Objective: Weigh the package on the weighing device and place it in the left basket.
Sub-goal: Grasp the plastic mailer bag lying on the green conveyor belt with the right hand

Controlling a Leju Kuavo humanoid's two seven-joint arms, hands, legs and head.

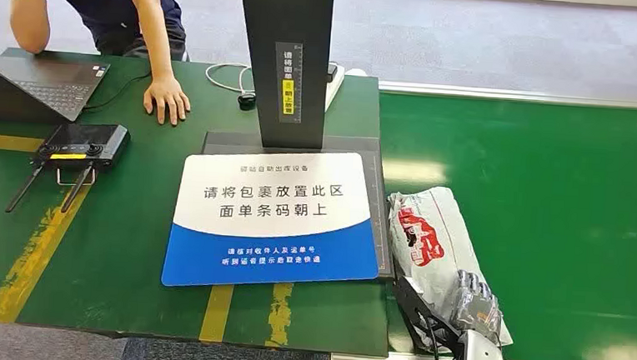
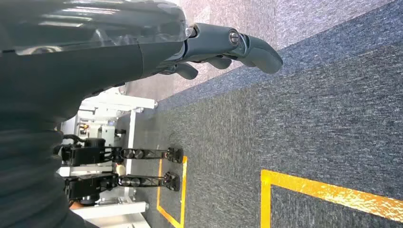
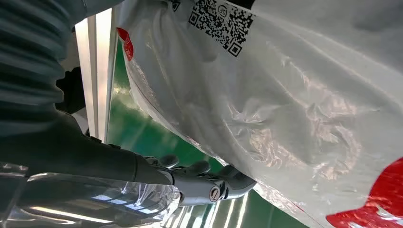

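The package (image 1: 425,232) was seen lying on the green belt (image 1: 548,202), just under and beyond the right hand (image 1: 470,302), whose fingers (image 1: 469,291) rested on its near end. The left hand (image 2: 223,45) held nothing, its fingers (image 2: 259,52) loosely bent.

White plastic package (image 3: 285,109) close up, crinkled, glossy. Black QR code (image 3: 221,21) printed on package surface; red marking (image 3: 375,209) at one end, small red patch (image 3: 124,40) near other edge. Right robot hand (image 3: 204,183) just beside package edge, thick grey thumb extended, darker fingers (image 3: 183,164) curled toward package; grasp cannot be told. Green belt surface (image 3: 138,128) beneath package, silver rail (image 3: 95,71) alongside.
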